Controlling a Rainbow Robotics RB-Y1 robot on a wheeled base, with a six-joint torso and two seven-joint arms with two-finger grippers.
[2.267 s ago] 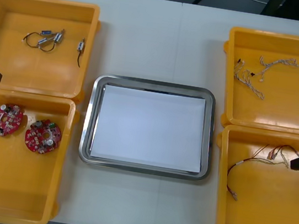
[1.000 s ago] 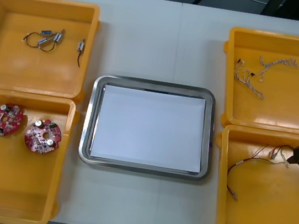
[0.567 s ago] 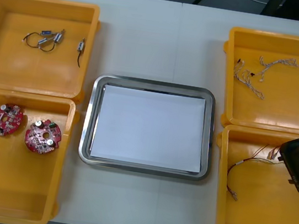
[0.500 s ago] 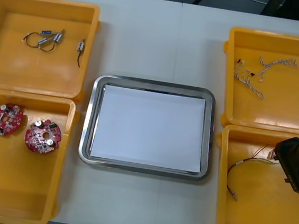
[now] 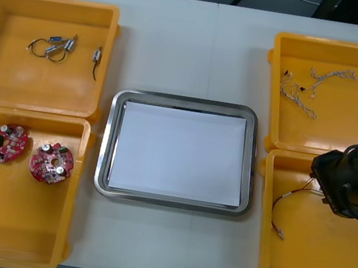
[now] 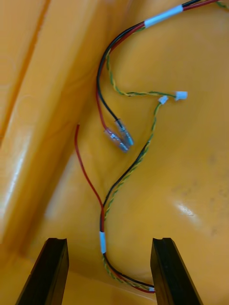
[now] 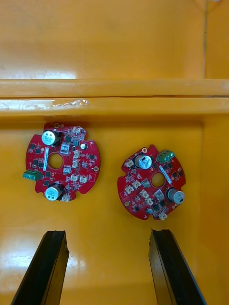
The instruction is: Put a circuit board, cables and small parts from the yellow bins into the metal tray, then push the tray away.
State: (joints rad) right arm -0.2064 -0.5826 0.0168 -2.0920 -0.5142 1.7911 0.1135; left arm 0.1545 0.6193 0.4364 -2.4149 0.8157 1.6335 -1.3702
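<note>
Red boards [image 7: 62,162], two, in left bin [image 7: 114,271], just beyond left gripper [image 7: 107,233], jaws apart, right gripper [image 6: 109,240] jaws apart over red-yellow cable [image 6: 102,240] in right bin [image 6: 191,190], front view adds white-lined tray [image 5: 187,100] between them

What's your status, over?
Left gripper open above the circuit boards. Right gripper open over the red and yellow cable. Metal tray not yet loaded, nothing blocking.

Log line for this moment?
left pincer open above circuit boards | right pincer open above red and yellow cable | metal tray not yet loaded
</note>
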